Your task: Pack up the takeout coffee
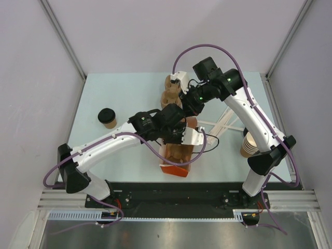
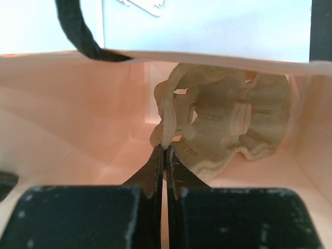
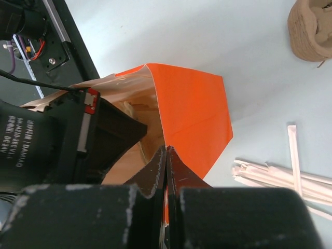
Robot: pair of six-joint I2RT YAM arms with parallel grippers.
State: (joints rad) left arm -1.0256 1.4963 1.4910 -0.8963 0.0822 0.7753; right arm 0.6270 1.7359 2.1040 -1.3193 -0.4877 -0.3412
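The takeout coffee [image 1: 107,117], a tan cup with a black lid, stands alone on the left of the table, away from both grippers. An orange paper bag [image 1: 174,169] lies at the table's middle. My left gripper [image 2: 165,149] reaches inside the bag and is shut on the edge of a moulded-pulp carrier [image 2: 228,124]. In the top view the left gripper [image 1: 179,136] is at the bag's mouth. My right gripper [image 3: 166,150] is shut on the bag's orange wall [image 3: 192,109] at its rim. In the top view the right gripper [image 1: 193,110] is just beyond the bag.
More brown pulp carriers [image 1: 171,92] stand at the back centre and also show in the right wrist view [image 3: 311,31]. Paper-wrapped straws [image 1: 224,126] lie right of the bag. A stack of lidless tan cups [image 1: 249,144] stands by the right arm.
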